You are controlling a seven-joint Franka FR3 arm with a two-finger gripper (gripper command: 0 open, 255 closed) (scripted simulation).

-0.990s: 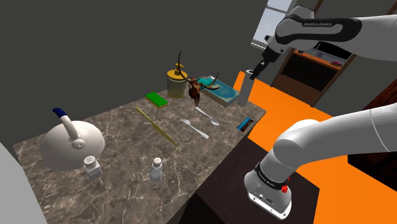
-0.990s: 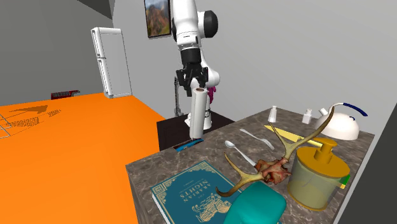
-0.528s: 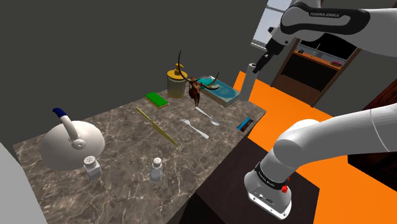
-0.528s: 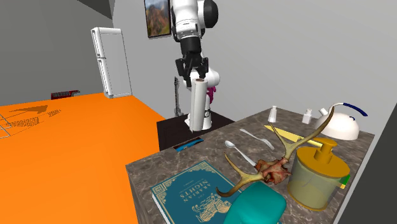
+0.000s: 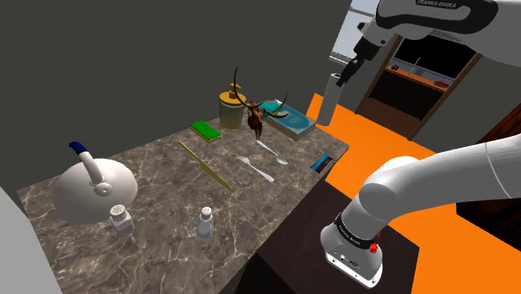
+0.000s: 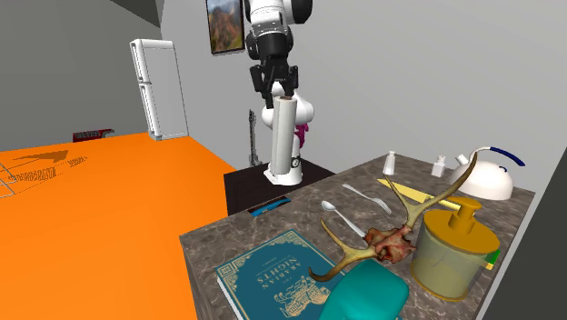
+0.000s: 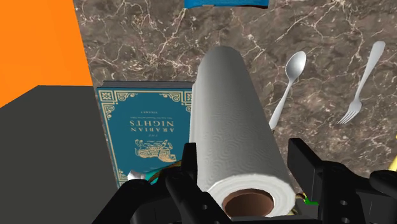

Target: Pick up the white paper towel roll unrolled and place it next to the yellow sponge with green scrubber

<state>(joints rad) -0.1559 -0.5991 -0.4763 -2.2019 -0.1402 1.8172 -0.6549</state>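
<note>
While arm (image 5: 434, 15) stretches high above table (image 5: 167, 196), claw (image 6: 278, 91) clamps top of upright paper towel roll (image 6: 285, 136).

White arm (image 5: 434, 179), dark joints (image 5: 356, 235), black hand (image 6: 278, 91)

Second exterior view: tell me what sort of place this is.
Probably a home kitchen: a white fridge stands by the wall, and the marbled countertop carries a spoon, a fork and a white kettle.
</note>
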